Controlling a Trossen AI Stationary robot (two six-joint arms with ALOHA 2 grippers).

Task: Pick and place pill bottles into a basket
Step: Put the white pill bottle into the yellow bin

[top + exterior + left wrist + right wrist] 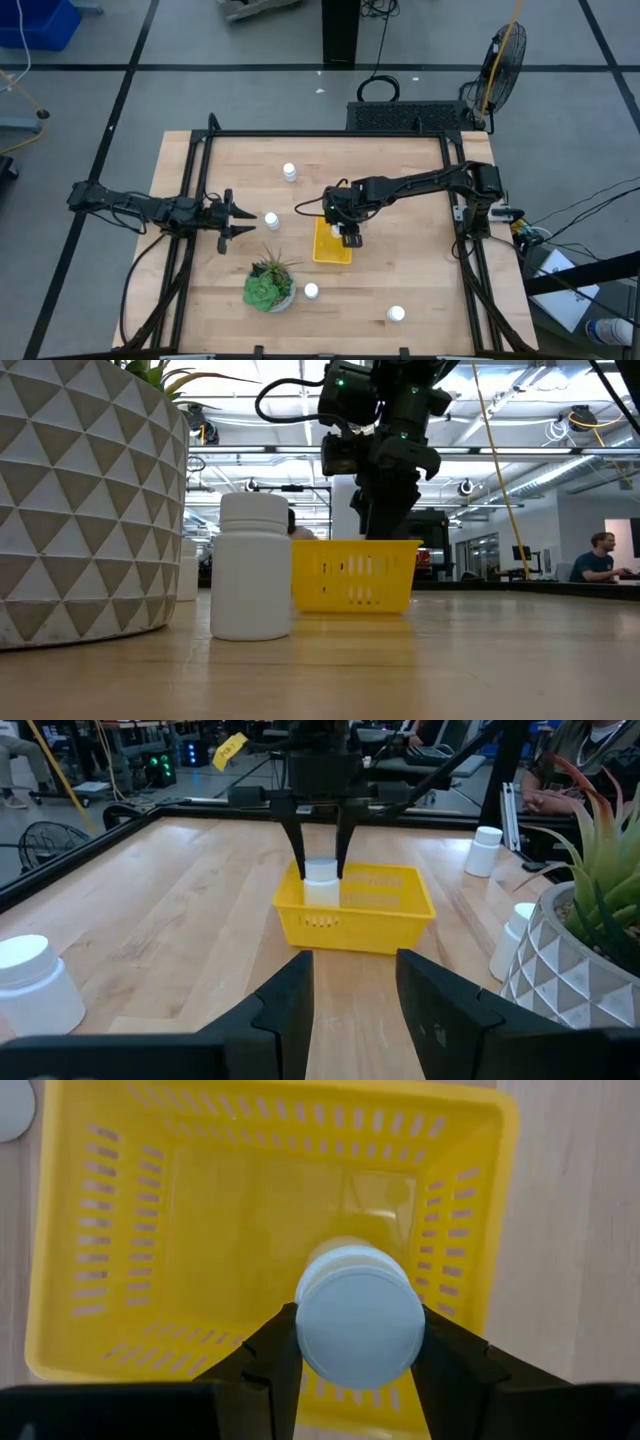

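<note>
Right gripper (350, 236) sits over the basket (326, 250) at centre frame in the high view, fingers clamped on a bottle (360, 1315). In the right wrist view the bottle hangs upright inside the basket's walls; whether it touches the floor cannot be told. The left wrist view shows the same bottle (320, 883) between the two dark fingers, left of the basket's (355, 925) middle.

Left gripper (240, 220) waits at left of centre, fingers partly open, empty.

Four loose bottles on the bench (410, 270):
- one (271, 220) just right of the left gripper
- one (289, 172) above centre-left
- one (311, 291) just beside the plant (268, 283), lower centre
- one (396, 314) at lower right, well apart

Plant sits lower left of the basket, near it. Nothing stands between basket and right gripper.
</note>
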